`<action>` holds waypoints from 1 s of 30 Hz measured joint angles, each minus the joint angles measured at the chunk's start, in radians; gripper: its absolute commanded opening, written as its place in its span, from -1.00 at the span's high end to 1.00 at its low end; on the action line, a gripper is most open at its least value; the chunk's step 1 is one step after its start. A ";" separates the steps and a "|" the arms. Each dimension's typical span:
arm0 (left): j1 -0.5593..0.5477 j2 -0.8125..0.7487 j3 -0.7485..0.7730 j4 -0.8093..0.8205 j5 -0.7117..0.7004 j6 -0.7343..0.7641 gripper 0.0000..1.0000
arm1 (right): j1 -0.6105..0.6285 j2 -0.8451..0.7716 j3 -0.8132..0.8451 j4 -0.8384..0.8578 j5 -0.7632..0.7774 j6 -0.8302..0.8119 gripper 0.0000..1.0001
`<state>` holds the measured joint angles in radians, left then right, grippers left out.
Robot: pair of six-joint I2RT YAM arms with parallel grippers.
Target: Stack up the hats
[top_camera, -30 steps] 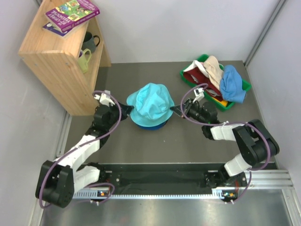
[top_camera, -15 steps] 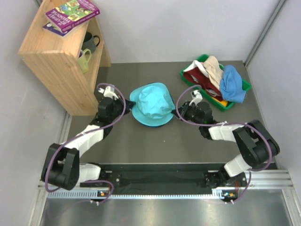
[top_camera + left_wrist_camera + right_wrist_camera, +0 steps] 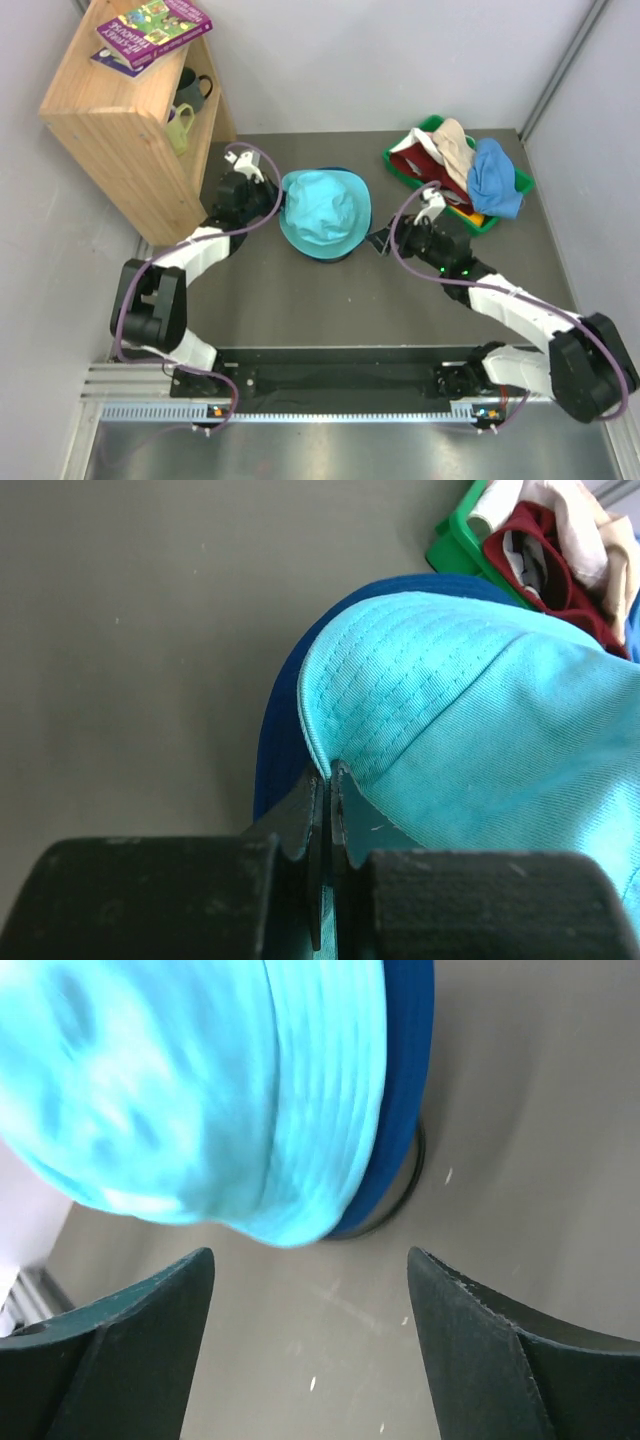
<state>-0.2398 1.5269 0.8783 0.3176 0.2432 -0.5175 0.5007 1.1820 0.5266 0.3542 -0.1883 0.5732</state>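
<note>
A teal hat [image 3: 325, 212] lies over a blue hat [image 3: 338, 256] in the middle of the table. My left gripper [image 3: 272, 200] is shut on the teal hat's left brim; in the left wrist view the fingertips [image 3: 328, 775] pinch the teal hat [image 3: 480, 700] above the blue hat [image 3: 285, 720]. My right gripper [image 3: 378, 240] stands open just right of the stack with nothing in it. In the right wrist view the right gripper [image 3: 310, 1255] frames bare table below the blurred teal hat [image 3: 200, 1080] and blue hat [image 3: 405, 1090]. More hats fill the green tray: beige [image 3: 455, 145], blue [image 3: 493, 178], dark red [image 3: 430, 172].
The green tray [image 3: 400, 160] sits at the back right near the wall. A wooden shelf [image 3: 120, 130] with books and mugs stands at the back left, close to my left arm. A black ring of the stand [image 3: 412, 1175] shows under the blue hat.
My right gripper has opened, let go of the teal hat's right brim and drawn back. My left gripper has carried the left brim toward the back, and the hat has settled lower.
</note>
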 measured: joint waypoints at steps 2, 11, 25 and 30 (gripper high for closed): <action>0.000 0.028 0.035 -0.011 0.010 0.032 1.00 | -0.031 -0.049 0.019 -0.023 -0.014 -0.023 -0.50; 0.000 0.118 0.138 -0.048 0.040 0.108 1.00 | -0.135 0.087 0.188 0.042 -0.126 -0.111 -0.35; 0.000 0.132 0.141 -0.051 0.060 0.129 1.00 | -0.177 0.395 0.364 0.217 -0.299 -0.135 -0.36; 0.000 0.132 0.141 -0.051 0.060 0.129 1.00 | -0.177 0.466 0.417 0.250 -0.345 -0.132 -0.29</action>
<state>-0.2398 1.6588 1.0195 0.2668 0.3031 -0.3889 0.3237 1.6478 0.9440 0.6044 -0.5335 0.4416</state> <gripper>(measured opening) 0.031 0.678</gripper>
